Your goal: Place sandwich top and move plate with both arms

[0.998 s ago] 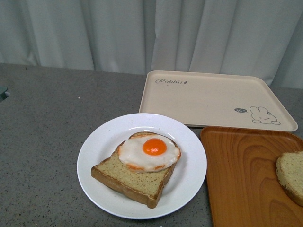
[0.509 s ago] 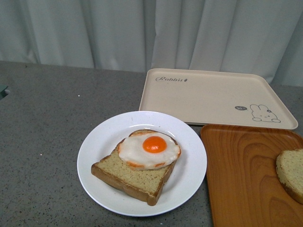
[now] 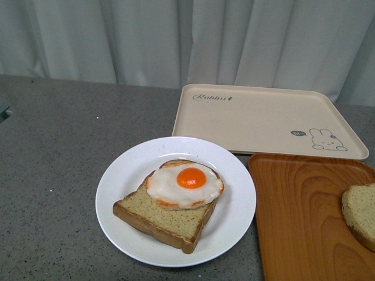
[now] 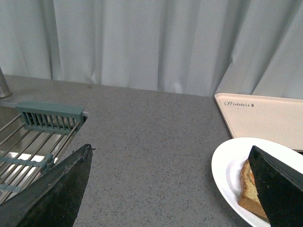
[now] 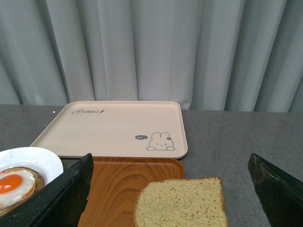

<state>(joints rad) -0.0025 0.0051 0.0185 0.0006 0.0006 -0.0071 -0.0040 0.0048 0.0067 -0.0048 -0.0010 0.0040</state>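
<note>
The white plate [image 3: 126,181] sits on the grey counter and carries a bread slice [image 3: 164,213] with a fried egg [image 3: 184,184] on it. The sandwich top [image 3: 360,213], a plain speckled slice, lies on the orange tray [image 3: 299,222] at the right edge. In the right wrist view the sandwich top [image 5: 180,203] lies between the wide-apart fingers of my open right gripper [image 5: 170,163]. My left gripper [image 4: 170,151] is open over bare counter, with the plate [image 4: 227,163] beside one finger [image 4: 279,187]. Neither arm shows in the front view.
A beige rabbit tray [image 3: 266,120] lies behind the plate and the orange tray. A sink rack [image 4: 35,137] with a green holder is seen in the left wrist view. A grey curtain [image 3: 187,41] closes the back.
The front view has shifted very slightly, so the plate sits a few pixels higher in the picture. Nothing on the counter has moved.
</note>
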